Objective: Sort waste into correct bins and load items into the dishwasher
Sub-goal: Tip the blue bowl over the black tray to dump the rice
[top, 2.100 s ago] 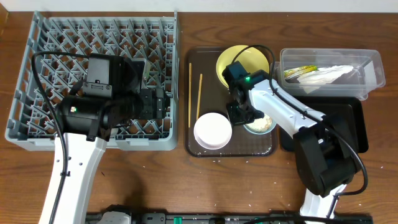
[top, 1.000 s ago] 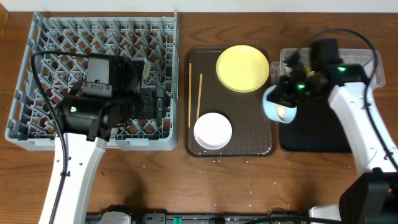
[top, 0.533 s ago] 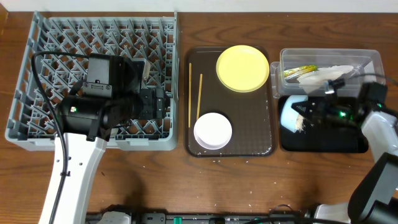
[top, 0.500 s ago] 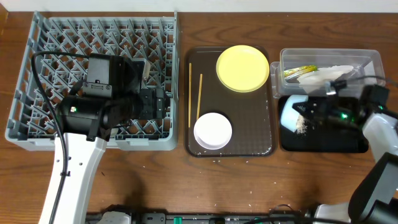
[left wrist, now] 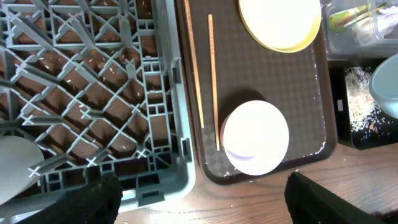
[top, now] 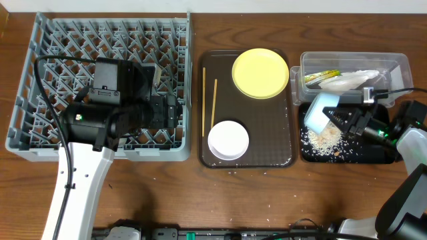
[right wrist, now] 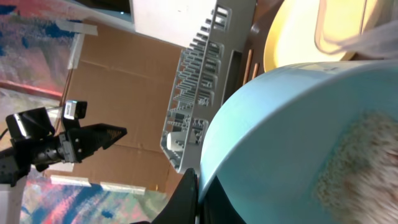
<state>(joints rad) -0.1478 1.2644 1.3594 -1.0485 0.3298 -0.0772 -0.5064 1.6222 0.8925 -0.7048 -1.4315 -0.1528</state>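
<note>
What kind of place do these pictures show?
Probably a robot test bench set up for dish clearing: a dish rack, a tray with a plate and a tub of waste on a table.

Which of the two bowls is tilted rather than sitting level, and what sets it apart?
The light blue bowl, held tipped over the black tray by the right gripper. The white bowl sits level on the brown tray.

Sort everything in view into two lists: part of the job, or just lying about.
Job: dish rack, yellow plate, white bowl, light blue bowl, chopsticks, clear tub, black tray, rice crumbs, snack wrapper.
Lying about: brown serving tray, wooden table.
</note>
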